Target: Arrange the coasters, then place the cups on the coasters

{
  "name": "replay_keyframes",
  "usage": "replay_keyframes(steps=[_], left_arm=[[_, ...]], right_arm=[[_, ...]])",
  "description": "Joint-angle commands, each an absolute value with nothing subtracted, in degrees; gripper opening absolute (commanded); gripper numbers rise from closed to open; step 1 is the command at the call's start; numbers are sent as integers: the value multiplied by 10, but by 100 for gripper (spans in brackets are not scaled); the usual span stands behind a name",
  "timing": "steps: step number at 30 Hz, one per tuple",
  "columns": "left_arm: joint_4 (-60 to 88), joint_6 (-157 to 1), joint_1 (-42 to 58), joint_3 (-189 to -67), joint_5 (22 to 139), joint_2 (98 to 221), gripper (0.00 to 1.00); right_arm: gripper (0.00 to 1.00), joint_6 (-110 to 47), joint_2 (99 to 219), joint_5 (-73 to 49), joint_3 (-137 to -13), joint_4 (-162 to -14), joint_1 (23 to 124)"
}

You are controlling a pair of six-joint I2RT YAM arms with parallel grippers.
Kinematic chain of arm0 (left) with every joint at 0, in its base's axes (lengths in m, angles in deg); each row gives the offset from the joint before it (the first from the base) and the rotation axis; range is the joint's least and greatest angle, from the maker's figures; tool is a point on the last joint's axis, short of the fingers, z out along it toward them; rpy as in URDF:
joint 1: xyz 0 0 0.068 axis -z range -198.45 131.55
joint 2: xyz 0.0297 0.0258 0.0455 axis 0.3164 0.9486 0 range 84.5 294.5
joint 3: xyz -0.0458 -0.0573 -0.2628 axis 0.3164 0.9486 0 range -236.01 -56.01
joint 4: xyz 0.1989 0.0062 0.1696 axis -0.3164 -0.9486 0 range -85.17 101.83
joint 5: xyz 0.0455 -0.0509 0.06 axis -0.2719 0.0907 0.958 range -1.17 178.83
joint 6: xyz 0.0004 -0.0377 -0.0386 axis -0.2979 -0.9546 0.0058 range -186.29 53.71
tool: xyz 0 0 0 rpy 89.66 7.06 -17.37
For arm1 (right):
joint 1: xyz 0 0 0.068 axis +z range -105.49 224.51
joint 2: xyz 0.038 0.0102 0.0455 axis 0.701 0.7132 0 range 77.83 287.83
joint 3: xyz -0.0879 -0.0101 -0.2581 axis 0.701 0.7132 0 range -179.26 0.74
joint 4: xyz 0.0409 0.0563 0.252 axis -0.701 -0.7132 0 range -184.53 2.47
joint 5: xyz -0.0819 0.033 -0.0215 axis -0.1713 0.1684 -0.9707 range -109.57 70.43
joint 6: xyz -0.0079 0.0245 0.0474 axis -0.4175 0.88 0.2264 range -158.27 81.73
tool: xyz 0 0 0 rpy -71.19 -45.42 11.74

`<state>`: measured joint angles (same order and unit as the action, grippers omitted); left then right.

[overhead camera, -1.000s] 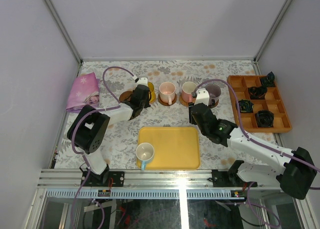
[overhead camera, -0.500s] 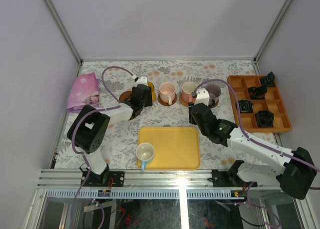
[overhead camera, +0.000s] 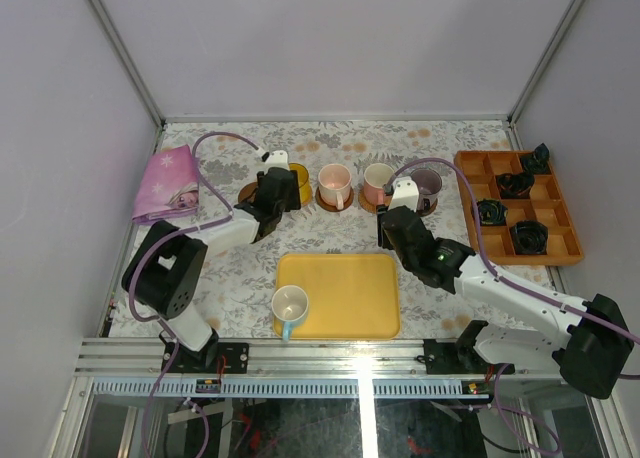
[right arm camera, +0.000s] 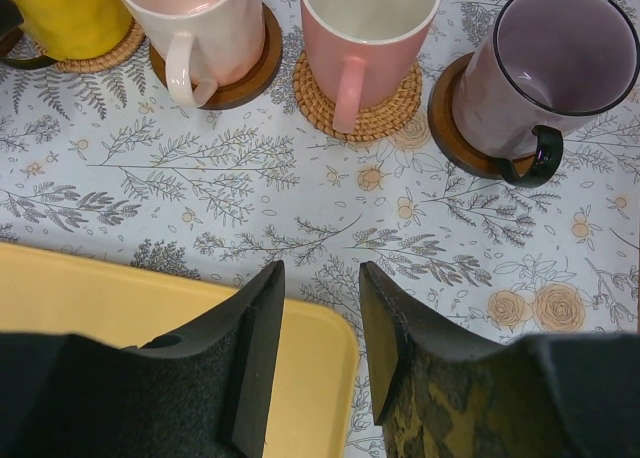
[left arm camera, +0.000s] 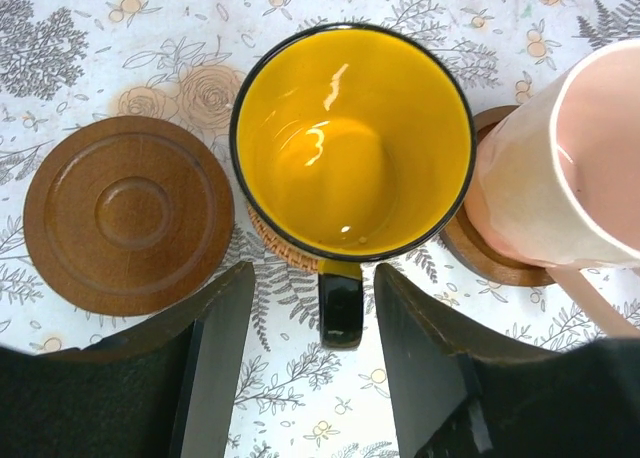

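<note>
A yellow cup [left arm camera: 352, 143] stands on a woven tan coaster [left arm camera: 275, 243]. Its black handle [left arm camera: 341, 308] lies between the jaws of my left gripper [left arm camera: 312, 313], which is open and touches nothing. An empty dark brown coaster [left arm camera: 128, 213] lies just left of it. Rightward along the row, a pale pink cup [right arm camera: 190, 18], a pink cup [right arm camera: 365, 23] and a grey-purple cup [right arm camera: 550, 63] each sit on a coaster. A white and light blue cup [overhead camera: 290, 305] stands on the yellow tray [overhead camera: 345, 298]. My right gripper [right arm camera: 320, 288] hangs open and empty over the tray's far edge.
An orange compartment tray [overhead camera: 518, 206] holding several black ring-shaped objects sits at the right. A folded pink cloth [overhead camera: 168, 183] lies at the far left. Metal frame posts and grey walls close in the table.
My left gripper has opened, let go of the yellow cup's handle and risen slightly. The right arm has not moved.
</note>
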<state>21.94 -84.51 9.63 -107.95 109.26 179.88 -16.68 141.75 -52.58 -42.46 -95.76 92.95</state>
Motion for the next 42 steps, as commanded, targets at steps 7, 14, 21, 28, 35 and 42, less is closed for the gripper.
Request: replay_keyframes(steps=[7, 14, 21, 28, 35, 42], left_arm=[[188, -861, 92, -1064, 1123, 1774, 51], [185, -864, 92, -1059, 1122, 1767, 52], [174, -869, 94, -1052, 1095, 1743, 54], [132, -880, 103, -1029, 1070, 1662, 58], [75, -919, 107, -981, 1085, 1532, 61], [-6, -969, 129, -948, 1162, 1463, 62]], right_arm=[[43, -152, 1402, -513, -442, -943, 925], [43, -150, 1395, -510, -439, -945, 925], [42, -149, 1395, -508, -440, -947, 925], [43, -170, 1408, -455, -455, -964, 925], [46, -224, 1460, -241, -514, -1008, 927], [47, -273, 1503, -157, -573, -1035, 978]])
